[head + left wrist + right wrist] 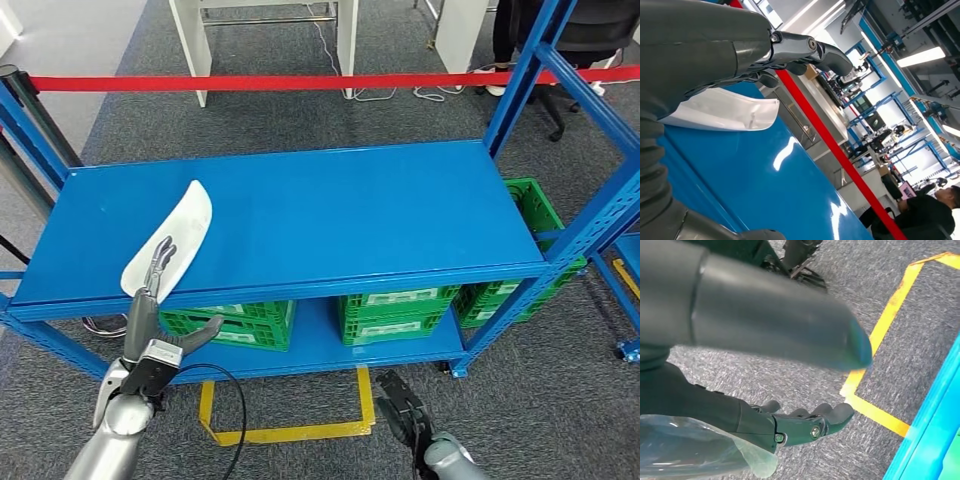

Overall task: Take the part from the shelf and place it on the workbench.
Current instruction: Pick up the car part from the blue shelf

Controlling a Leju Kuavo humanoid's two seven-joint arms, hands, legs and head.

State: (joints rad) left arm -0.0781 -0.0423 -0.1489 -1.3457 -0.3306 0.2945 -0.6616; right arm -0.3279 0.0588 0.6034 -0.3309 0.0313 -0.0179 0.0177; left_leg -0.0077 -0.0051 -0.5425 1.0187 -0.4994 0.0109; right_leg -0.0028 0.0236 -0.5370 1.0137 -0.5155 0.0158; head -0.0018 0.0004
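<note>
Head view: white part lying flat on the blue shelf, near its front left corner, one end overhanging the front lip. Left hand raised at that lip, dark fingers spread and laid over the near end of the part, thumb sticking out sideways below the edge; not yet a closed grip. Right hand low in front of the shelf, over grey carpet and a yellow floor marking; fingers loosely curled, holding nothing. Green crates on the lower level of the shelf, red tape stretched behind it.

Left wrist view: part thin and curved, resting on the glossy shelf top, fingers stretched out above it, apart from one another.

Right wrist view: right hand over carpet, fingers slightly bent and separate, nothing between them.

Likely trouble: thin curved shell on a slick top, so a downward press could skate it away or tip it off the front lip; a shallow pinch could let it swing and drop. Thumb rising under the overhang risks catching the shelf edge. Room: wide bare shelf to the right of the part, blue upright posts close on the left, open air toward the robot for lifting clear.
</note>
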